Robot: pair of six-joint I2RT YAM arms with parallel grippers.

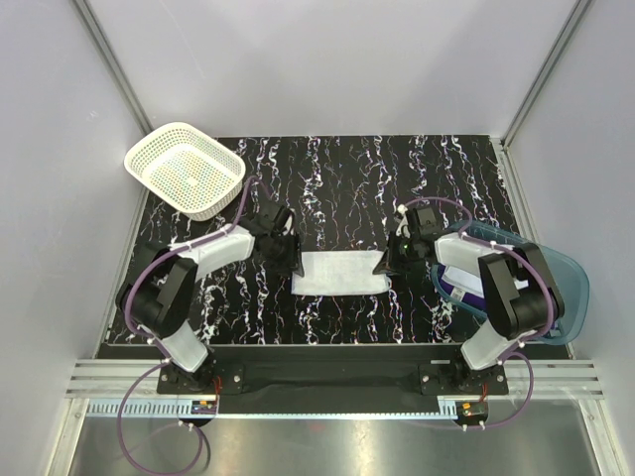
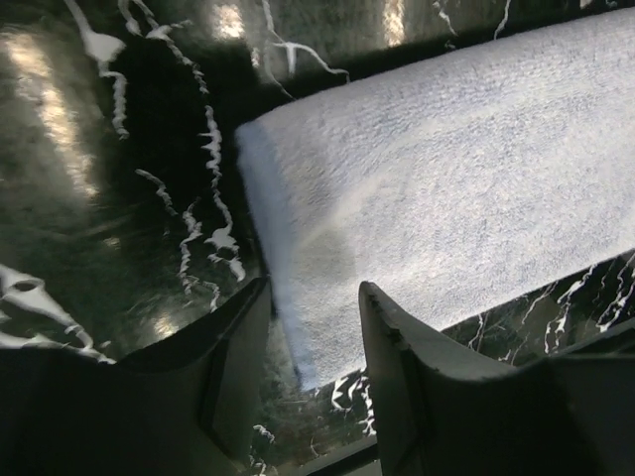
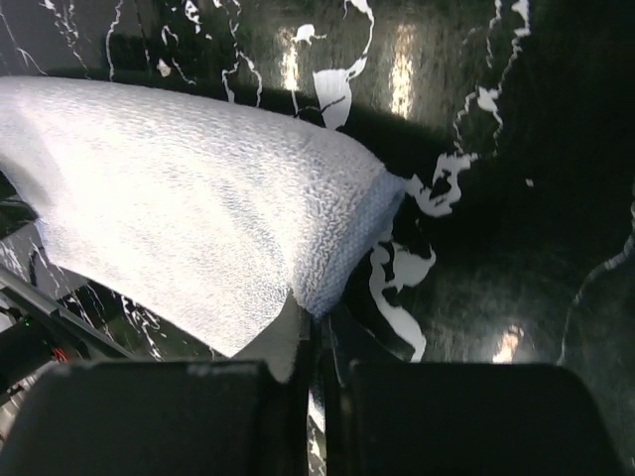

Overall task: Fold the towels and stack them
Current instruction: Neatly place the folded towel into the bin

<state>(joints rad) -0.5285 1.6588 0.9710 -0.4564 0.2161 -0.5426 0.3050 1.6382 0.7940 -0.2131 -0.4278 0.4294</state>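
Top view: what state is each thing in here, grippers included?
White towel: folded, flat on the table.
Left gripper: open, straddling the towel's edge.
Right gripper: shut on the towel's right edge.
Basket: upright.
Tub: holds a purple towel.

Reads as a robotics lab test cell rather than a home, a shop or an office. Boxed in on three sides by plain pale grey wall panels (image 1: 327, 59), joined at the corners by bare aluminium frame posts (image 1: 112, 58). Floored with a glossy black tabletop veined in white like marble (image 1: 347, 178). Fitted with two white-and-black robot arms, left (image 1: 189, 268) and right (image 1: 506, 297), bolted side by side to a black base bar (image 1: 327, 377) at the near edge. Strung with loose purple cables (image 1: 120, 428) beside a slotted aluminium rail (image 1: 109, 377). Stocked with plain props: a white lattice plastic basket (image 1: 184, 169) at the far left corner, a translucent blue plastic tub (image 1: 571, 278) at the right edge.
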